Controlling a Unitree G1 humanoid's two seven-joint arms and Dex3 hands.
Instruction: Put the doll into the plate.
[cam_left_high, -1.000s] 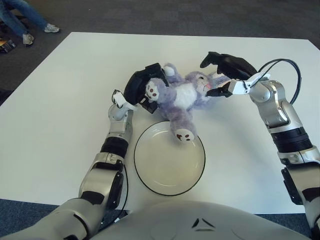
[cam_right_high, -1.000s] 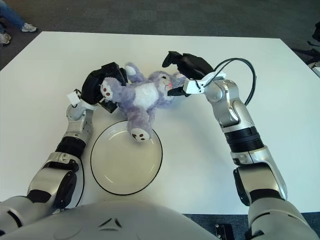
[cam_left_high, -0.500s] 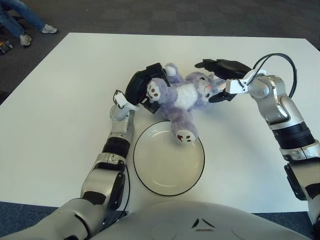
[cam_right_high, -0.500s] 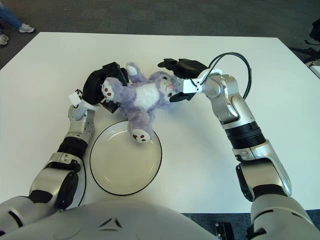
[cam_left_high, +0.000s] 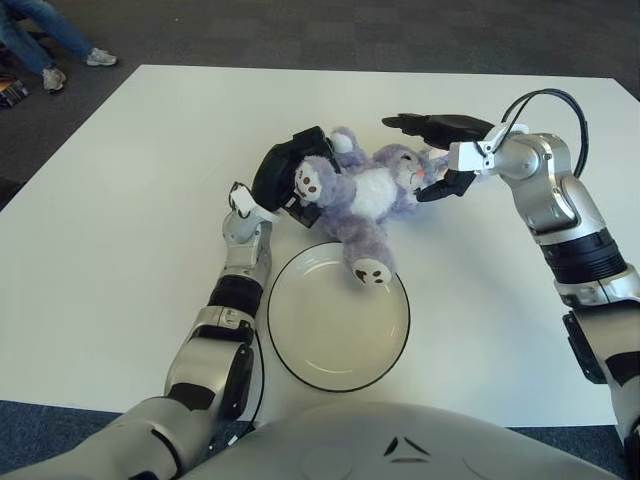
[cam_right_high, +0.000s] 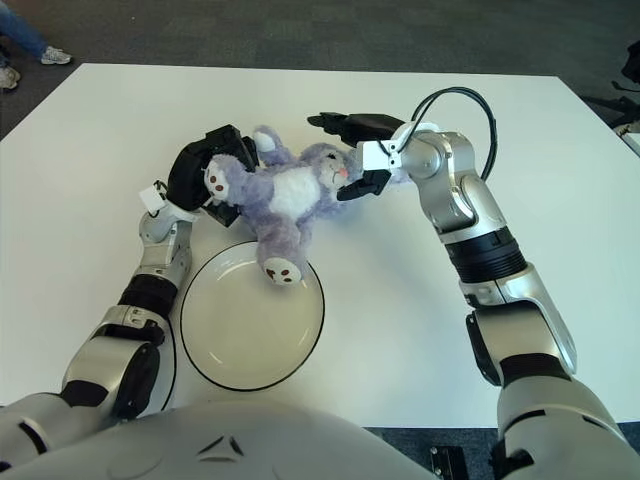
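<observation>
Both robot hands, left robot hand (cam_left_high: 285, 172) and right robot hand (cam_left_high: 437, 150), flank the doll (cam_left_high: 365, 195).

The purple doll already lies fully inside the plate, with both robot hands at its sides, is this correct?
Not fully. In the left eye view only one foot of the doll overhangs the plate; its body lies on the table, between the left robot hand and right robot hand.
</observation>
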